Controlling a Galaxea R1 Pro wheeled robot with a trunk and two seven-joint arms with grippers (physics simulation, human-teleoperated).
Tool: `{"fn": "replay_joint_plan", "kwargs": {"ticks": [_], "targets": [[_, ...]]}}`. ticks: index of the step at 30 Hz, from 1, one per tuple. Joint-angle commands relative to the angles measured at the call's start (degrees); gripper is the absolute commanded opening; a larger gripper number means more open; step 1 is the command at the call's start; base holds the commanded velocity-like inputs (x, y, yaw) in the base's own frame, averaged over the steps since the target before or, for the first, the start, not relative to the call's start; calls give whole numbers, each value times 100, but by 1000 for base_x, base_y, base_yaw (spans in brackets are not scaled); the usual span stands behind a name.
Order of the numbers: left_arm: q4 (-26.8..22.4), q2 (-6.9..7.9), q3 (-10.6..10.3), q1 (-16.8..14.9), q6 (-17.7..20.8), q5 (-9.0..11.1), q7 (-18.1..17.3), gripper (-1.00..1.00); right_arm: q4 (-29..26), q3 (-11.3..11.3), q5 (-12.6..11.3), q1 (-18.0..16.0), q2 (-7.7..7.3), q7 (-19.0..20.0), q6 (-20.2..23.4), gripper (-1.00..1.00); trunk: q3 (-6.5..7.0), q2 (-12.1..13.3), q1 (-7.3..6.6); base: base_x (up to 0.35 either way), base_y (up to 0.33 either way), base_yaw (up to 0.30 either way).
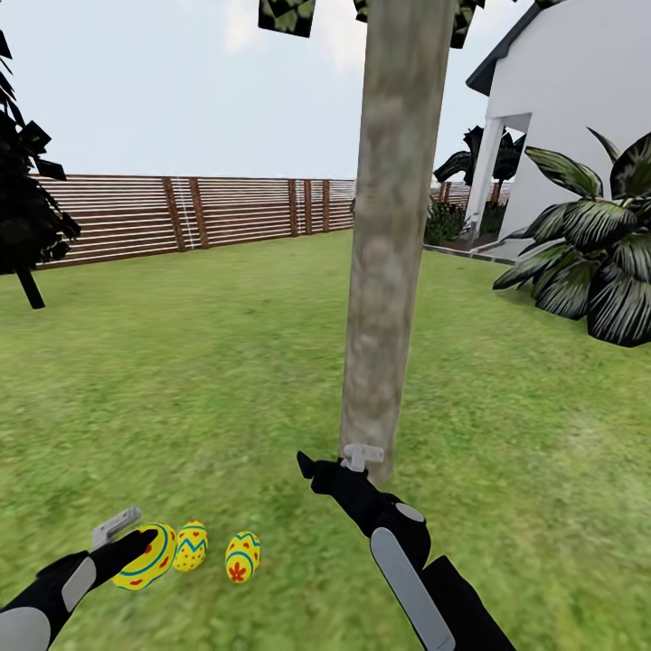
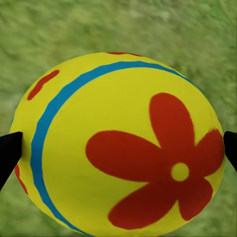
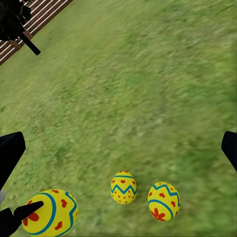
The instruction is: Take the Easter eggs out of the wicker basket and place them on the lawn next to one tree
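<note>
1. Two of the three Easter eggs already lie on the lawn (image 1: 226, 362) near the foot of the tree (image 1: 393, 253): the middle egg (image 1: 191, 546) and the egg nearest the trunk (image 1: 242, 555), just beside each other.
2. The third egg (image 1: 149, 556) sits at the left pincer (image 1: 136, 540), held above the grass and clearly apart from the middle egg.
3. In the left wrist view this egg (image 2: 118, 143) lies between the dark fingertips (image 2: 9, 153), which reach its sides; I judge the left pincer to be gripping it, not yet released.
4. The right pincer (image 1: 334, 463) hangs spread wide and empty beside the trunk; in the right wrist view its fingertips (image 3: 10, 153) stand well apart over the grass.
5. By my judgement the task is almost done: only lowering and letting go of the last egg and drawing back remains.
6. Hard to tell: how high the held egg is above the grass. The tree's crown is cut off at the top, and a fence (image 1: 181, 217) and a white house (image 1: 579, 108) stand behind.
</note>
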Motion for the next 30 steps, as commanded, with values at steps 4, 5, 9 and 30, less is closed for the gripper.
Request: {"fn": "replay_joint_plan", "kwargs": {"ticks": [4,5,9,30], "targets": [[-8,2,20,-2,52,53,-18,-100,-6,7,-55,-5,3,-54,11,100,-78,-165,88,0,0,0],[-8,2,21,-2,51,53,-19,-100,-6,7,-56,-5,1,-54,11,100,-96,-205,110,0,0,0],[-8,-4,23,-2,50,53,-15,-100,-6,1,-61,-5,-10,-54,11,100,-168,-365,198,0,0,0],[-77,2,23,-4,67,53,-21,-100,-6,-1,-53,-5,7,-54,-6,100,-545,-1208,659,0,0,0]]}}
